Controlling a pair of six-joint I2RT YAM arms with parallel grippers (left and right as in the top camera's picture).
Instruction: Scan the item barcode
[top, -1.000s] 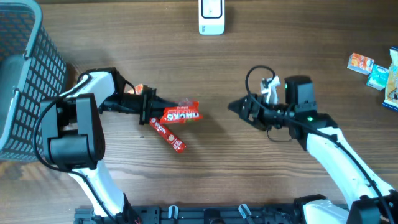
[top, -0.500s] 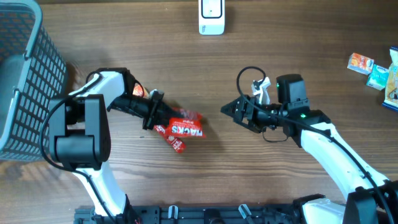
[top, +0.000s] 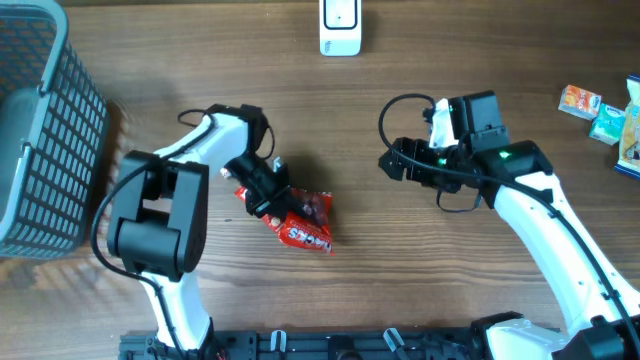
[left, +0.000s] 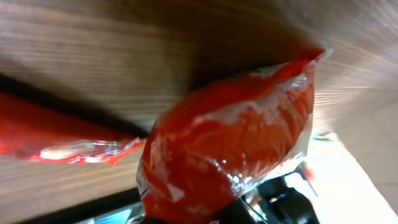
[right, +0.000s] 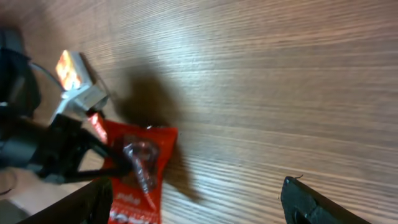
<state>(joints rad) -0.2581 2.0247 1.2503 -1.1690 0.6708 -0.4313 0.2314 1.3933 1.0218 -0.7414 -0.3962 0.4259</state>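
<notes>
Wooden table (top: 200, 70), left pincer (top: 272, 203) clamping red snack packet (top: 310, 226) (crinkly), right pincer (top: 388, 162) wide, apart.

Bright, even light; soft shadow beside glossy red plastic snack packet (right: 155, 146) in R-wrist view, L-wrist view motion-blurred w/ glare on it.

Snack packet (left: 230, 149) — blurred, print illegible

The packet (top: 305, 222) was glossy red with white lettering. The tabletop (top: 480, 80) showed brown wood grain. My right fingers (right: 311, 199) were black. At nine o'clock the basket (top: 40, 130) was a grey lattice; at twelve, the scanner (top: 340, 27) was white.
</notes>
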